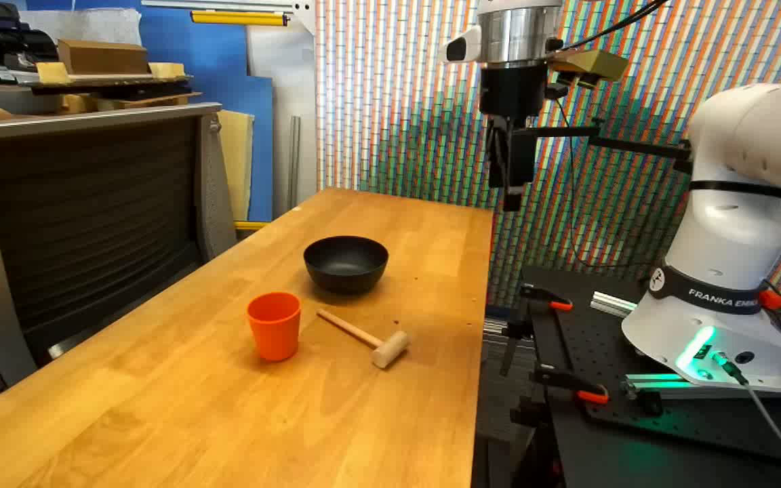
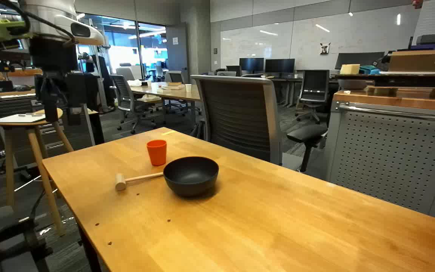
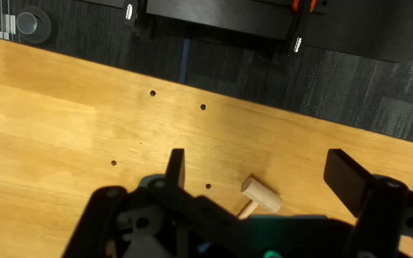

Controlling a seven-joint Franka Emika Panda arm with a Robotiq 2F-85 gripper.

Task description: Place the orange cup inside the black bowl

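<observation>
The orange cup [image 1: 275, 329] stands upright on the wooden table, beside and apart from the black bowl [image 1: 346, 268]. Both also show in an exterior view, the cup [image 2: 157, 153] behind the bowl [image 2: 191, 177]. The bowl is upright and its visible inside is bare. My gripper [image 1: 510, 193] hangs pointing down, high above the table's edge, away from both; it also shows in an exterior view [image 2: 62, 115]. In the wrist view my gripper [image 3: 256, 154] has its fingers wide apart with nothing between them. The cup and bowl are out of the wrist view.
A wooden mallet [image 1: 367, 339] lies on the table [image 1: 390, 427] near the cup and bowl; its head [image 3: 262, 195] shows in the wrist view, far below the fingers. A chair [image 2: 240, 117] stands at the table's long side. A black robot stand [image 1: 634, 420] faces the opposite side.
</observation>
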